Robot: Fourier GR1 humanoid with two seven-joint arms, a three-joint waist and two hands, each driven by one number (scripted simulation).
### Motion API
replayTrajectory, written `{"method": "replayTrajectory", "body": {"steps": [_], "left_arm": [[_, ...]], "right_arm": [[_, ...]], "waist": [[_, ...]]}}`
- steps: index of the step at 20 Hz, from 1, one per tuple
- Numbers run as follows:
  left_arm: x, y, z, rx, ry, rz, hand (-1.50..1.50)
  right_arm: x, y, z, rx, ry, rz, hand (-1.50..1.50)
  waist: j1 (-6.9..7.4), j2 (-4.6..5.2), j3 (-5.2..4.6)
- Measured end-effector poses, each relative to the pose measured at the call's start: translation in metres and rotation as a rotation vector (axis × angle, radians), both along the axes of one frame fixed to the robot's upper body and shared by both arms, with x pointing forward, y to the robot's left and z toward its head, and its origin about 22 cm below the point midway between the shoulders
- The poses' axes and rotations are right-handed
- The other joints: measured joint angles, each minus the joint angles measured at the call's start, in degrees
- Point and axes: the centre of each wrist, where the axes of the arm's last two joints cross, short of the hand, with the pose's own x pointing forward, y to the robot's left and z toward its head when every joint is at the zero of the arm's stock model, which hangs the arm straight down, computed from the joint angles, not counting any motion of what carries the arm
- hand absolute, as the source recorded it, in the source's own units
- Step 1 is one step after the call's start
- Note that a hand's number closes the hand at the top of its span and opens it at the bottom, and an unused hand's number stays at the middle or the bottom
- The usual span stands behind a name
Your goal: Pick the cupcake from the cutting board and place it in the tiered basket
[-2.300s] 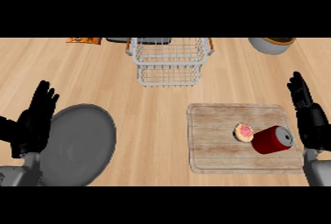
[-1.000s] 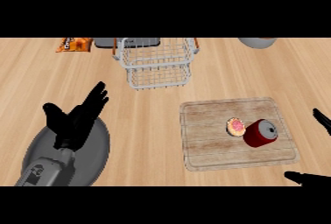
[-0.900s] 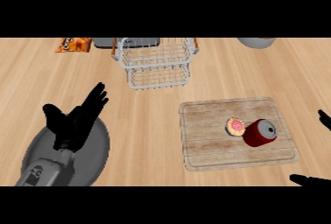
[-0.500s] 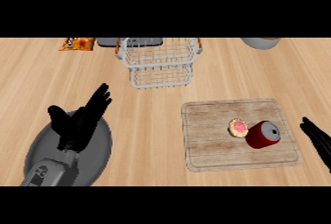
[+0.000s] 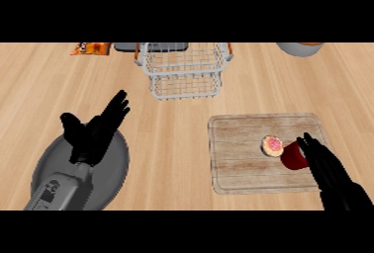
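The cupcake (image 5: 274,146), pink-topped, sits upright on the right half of the wooden cutting board (image 5: 237,143). My right hand (image 5: 330,170) comes in from the lower right with straight fingers; its fingertips reach the red soda can beside the cupcake and partly cover it. The white wire tiered basket (image 5: 185,70) stands at the far middle of the counter. Over the left side my left hand (image 5: 95,129) is held open, fingers pointing up and right, holding nothing.
A grey round plate (image 5: 110,173) lies at the lower left under my left forearm. At the far edge sit an orange packet (image 5: 90,48), a dark object behind the basket (image 5: 158,47) and a grey bowl (image 5: 300,48).
My right hand has moved in from the lower right edge up to the red soda can on the board. The left hand stays open over the plate, shifted slightly.
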Motion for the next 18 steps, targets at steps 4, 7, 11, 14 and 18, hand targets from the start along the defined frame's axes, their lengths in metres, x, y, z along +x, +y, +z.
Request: {"method": "replayTrajectory", "body": {"steps": [4, 7, 11, 14, 18], "left_arm": [[-0.002, -0.004, -0.004, -0.005, 0.000, 0.002, 0.00], [-0.004, 0.001, -0.002, -0.008, 0.002, 0.002, 0.00], [-0.005, 0.001, -0.001, -0.009, 0.008, 0.002, 0.00], [-0.008, -0.001, -0.001, -0.005, 0.007, 0.002, 0.00], [-0.007, 0.000, 0.004, -0.006, 0.002, 0.000, 0.00]], "right_arm": [[0.010, 0.011, -0.011, -0.025, 0.040, -0.030, -1.50], [0.019, 0.022, -0.028, -0.036, 0.071, -0.038, -1.50], [0.023, 0.020, -0.032, -0.061, 0.108, -0.056, -1.50], [0.025, 0.018, -0.046, -0.072, 0.107, -0.076, -1.50], [0.024, 0.014, -0.052, -0.077, 0.086, -0.106, -1.50]], "waist": [[-0.02, -0.01, 0.07], [0.04, -0.02, 0.08], [-0.06, -0.03, 0.10], [-0.10, -0.04, 0.10], [-0.15, -0.08, 0.08]]}}
